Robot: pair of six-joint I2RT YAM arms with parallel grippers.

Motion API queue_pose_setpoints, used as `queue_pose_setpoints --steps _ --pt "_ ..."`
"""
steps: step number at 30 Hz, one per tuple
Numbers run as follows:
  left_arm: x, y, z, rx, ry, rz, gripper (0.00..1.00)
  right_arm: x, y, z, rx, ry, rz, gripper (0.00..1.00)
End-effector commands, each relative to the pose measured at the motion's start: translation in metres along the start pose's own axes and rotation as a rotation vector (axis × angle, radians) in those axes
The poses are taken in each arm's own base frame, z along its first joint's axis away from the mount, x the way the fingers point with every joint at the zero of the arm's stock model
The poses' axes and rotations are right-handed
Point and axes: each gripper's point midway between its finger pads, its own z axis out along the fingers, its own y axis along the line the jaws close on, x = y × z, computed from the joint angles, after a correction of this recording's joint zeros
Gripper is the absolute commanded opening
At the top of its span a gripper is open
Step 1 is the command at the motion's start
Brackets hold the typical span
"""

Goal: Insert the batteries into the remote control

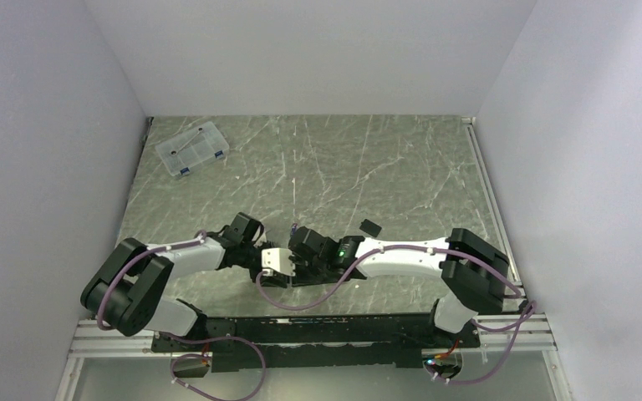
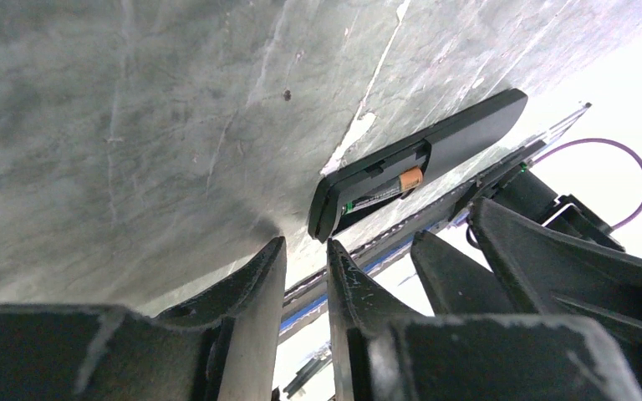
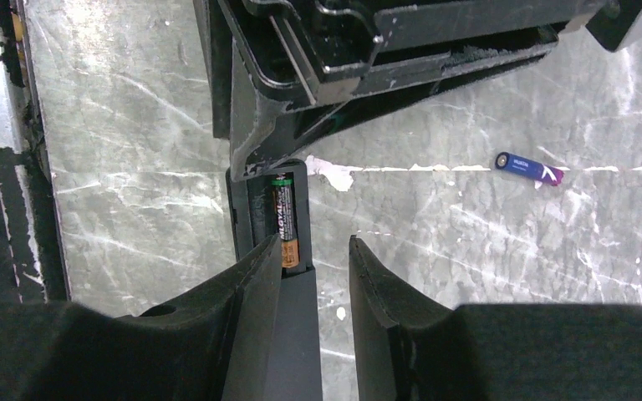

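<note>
Right tool [image 3: 313, 246], spread apart, is hovering over the remote control [image 3: 294, 334] lying on the tabletop [image 3: 468, 267], gold-ended battery [image 3: 283, 219] already seated. Left tool [image 2: 307, 244], slightly apart, is holding nothing. Blue-banded battery [image 3: 528, 167] is lying loose on the far side: when fetching it, match polarity.

The desk [image 1: 384, 167] is grey-green, veined with white streaks. The remote control [image 2: 468, 129] is black. The seated battery [image 3: 283, 217] is black with a green ring and an orange end. The loose battery [image 3: 528, 168] is blue, tipped magenta.
</note>
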Motion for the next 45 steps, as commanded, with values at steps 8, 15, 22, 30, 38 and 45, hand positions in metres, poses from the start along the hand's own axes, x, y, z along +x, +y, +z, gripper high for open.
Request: queue_pose_setpoints --steps 8,15,22,30,38,45 --pt "-0.016 -0.021 -0.011 -0.005 -0.055 0.095 0.32 -0.003 -0.028 -0.034 0.163 -0.062 0.369 0.35" --pt "-0.023 -0.029 -0.001 0.027 -0.041 0.107 0.32 -0.007 -0.027 -0.039 0.152 -0.106 0.766 0.33" --pt "-0.023 -0.027 0.005 0.032 -0.019 0.099 0.31 -0.020 -0.004 -0.027 0.024 -0.121 0.975 0.28" --pt "-0.020 -0.021 0.005 0.020 -0.017 0.090 0.31 -0.013 0.006 -0.011 0.012 -0.054 1.148 0.26" --pt "-0.018 -0.019 0.005 0.018 -0.012 0.090 0.31 0.004 0.003 -0.003 0.066 -0.005 1.217 0.22" --pt "-0.017 -0.018 0.005 0.021 -0.012 0.089 0.32 0.016 0.004 -0.002 0.100 0.033 1.235 0.22"
